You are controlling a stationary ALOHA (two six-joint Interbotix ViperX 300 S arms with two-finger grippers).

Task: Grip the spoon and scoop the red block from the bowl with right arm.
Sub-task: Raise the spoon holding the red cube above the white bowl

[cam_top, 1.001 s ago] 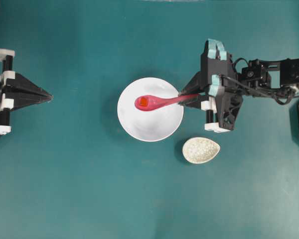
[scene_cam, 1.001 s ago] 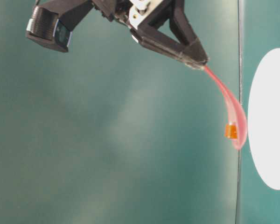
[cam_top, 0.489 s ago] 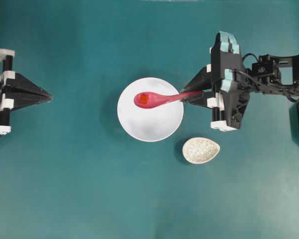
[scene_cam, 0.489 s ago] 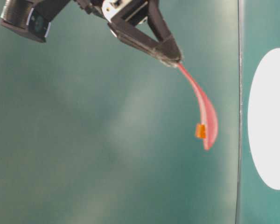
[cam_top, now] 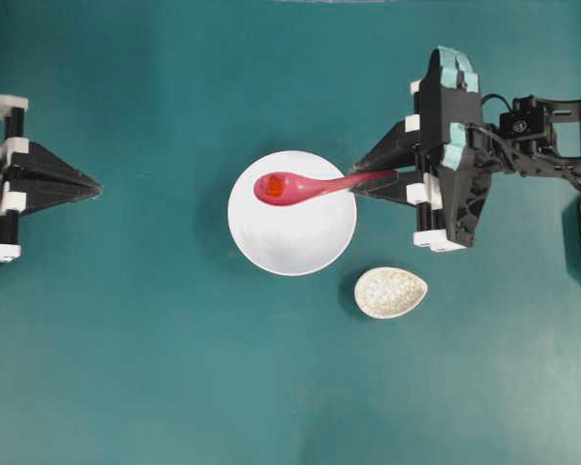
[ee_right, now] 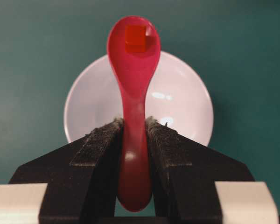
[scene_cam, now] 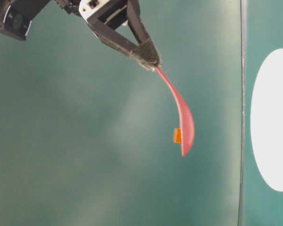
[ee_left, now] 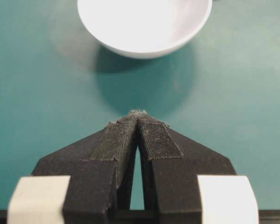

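Pink spoon (ee_right: 133,93) clamped by its handle in my right gripper (ee_right: 133,122), red block (ee_right: 136,38) in its scoop, above the white bowl (cam_top: 300,237); my left gripper (ee_left: 138,116) pressed together, holding nothing.

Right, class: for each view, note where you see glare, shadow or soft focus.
Right wrist view: sharp, with white glints inside the bowl and a sheen on the spoon. Left wrist view: the bowl casts a dark shadow toward the left gripper. Table-level view: hazy backdrop, bowl blown out white. Overhead view: even light.
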